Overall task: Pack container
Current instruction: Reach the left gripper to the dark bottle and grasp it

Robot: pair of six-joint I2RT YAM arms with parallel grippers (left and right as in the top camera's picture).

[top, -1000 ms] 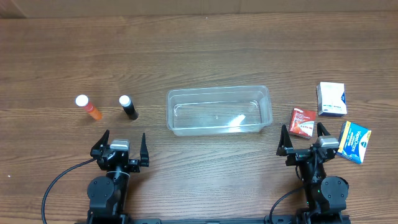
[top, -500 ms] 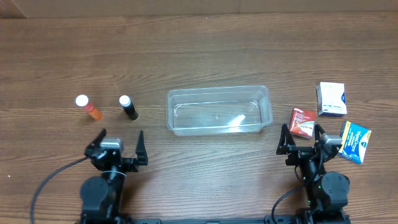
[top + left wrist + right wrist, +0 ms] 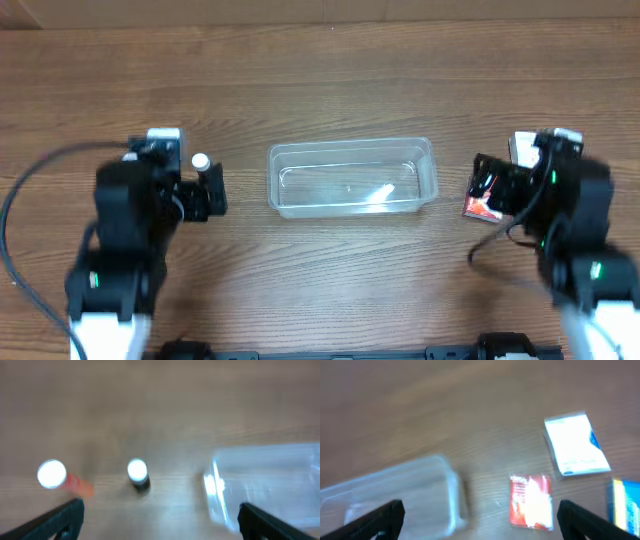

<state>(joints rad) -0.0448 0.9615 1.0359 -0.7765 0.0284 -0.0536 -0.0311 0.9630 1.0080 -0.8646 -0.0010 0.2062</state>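
Observation:
The container, a clear rectangular bin, sits empty mid-table; it also shows as the container and the container in the wrist views. My left gripper hangs open above the wood, short of a black bottle and an orange bottle, both white-capped. My right gripper is open too, above the gap between the bin and a red packet. Neither holds anything. Overhead, the left arm hides the orange bottle.
A white box lies beyond the red packet, and a blue and yellow box is at the right edge. Overhead, the right arm covers most of these boxes. Both wrist views are blurred.
Both arms have lifted from the near table edge and swung forward, the left over the bottles, the right over the packet and boxes. Jaws stayed open.

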